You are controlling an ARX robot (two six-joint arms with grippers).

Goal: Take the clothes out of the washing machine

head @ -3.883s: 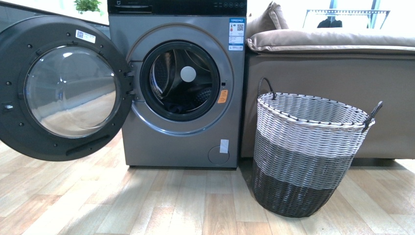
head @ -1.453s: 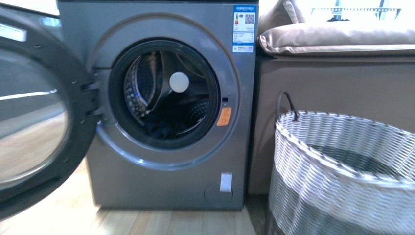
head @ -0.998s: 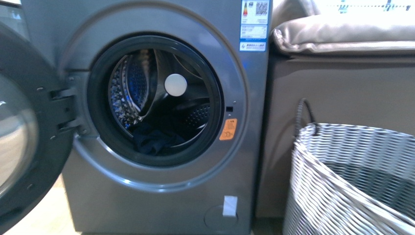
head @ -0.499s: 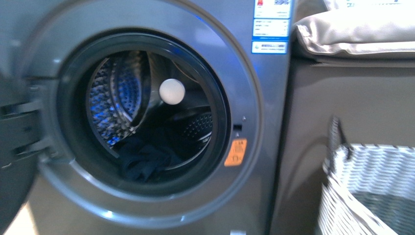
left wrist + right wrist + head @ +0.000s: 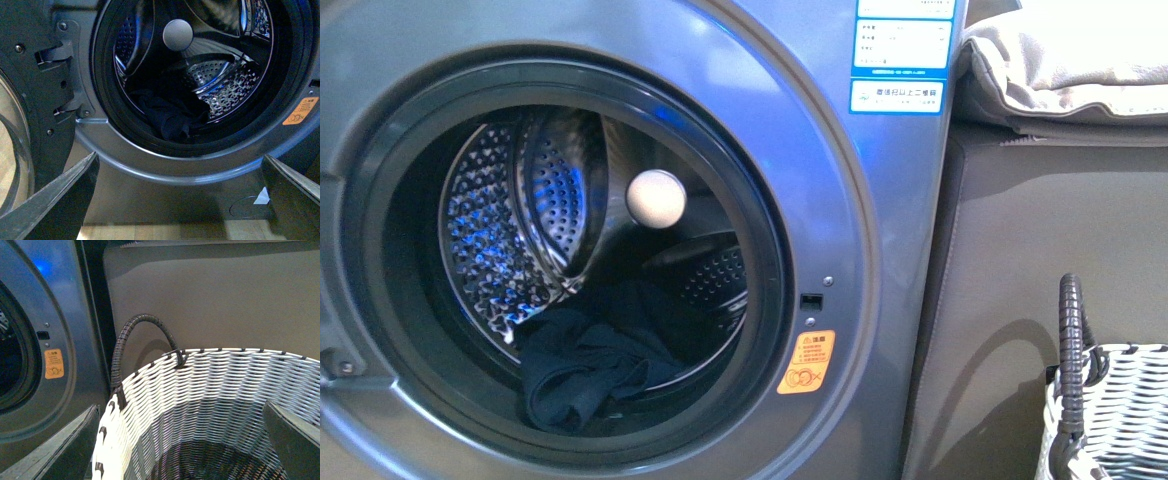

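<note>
One dark navy heap of clothes (image 5: 585, 365) lies crumpled and soft at the bottom front of the drum (image 5: 520, 230), just behind the lower lip of the black rubber gasket (image 5: 768, 270). The washing machine (image 5: 860, 250) is grey brushed metal with one round porthole. Its door (image 5: 30, 100) is swung wide to one side on a hinge, and the left wrist view looks straight into the mouth. The drum is shiny perforated steel with raised ribs, and one pale round disc (image 5: 656, 199) sits at the middle of its back wall. One orange warning sticker (image 5: 806, 362) is fixed beside the porthole, and stacked blue-and-white labels (image 5: 904, 45) sit at the upper corner of the front panel. Just beside the machine stands the flat brown side of a sofa (image 5: 1020, 280) with one beige cushion (image 5: 1060, 60) on top. In front of the sofa stands one woven basket (image 5: 210, 385), white around the rim and darker deep inside, with a dark wrapped loop handle (image 5: 135, 330). The left claw (image 5: 180, 157) hangs before the porthole with its two fingers spread wide and holding nothing. The right claw (image 5: 180, 405) hangs over the basket mouth, likewise spread and unloaded. A strip of pale wooden floor (image 5: 150, 230) shows under the machine.
</note>
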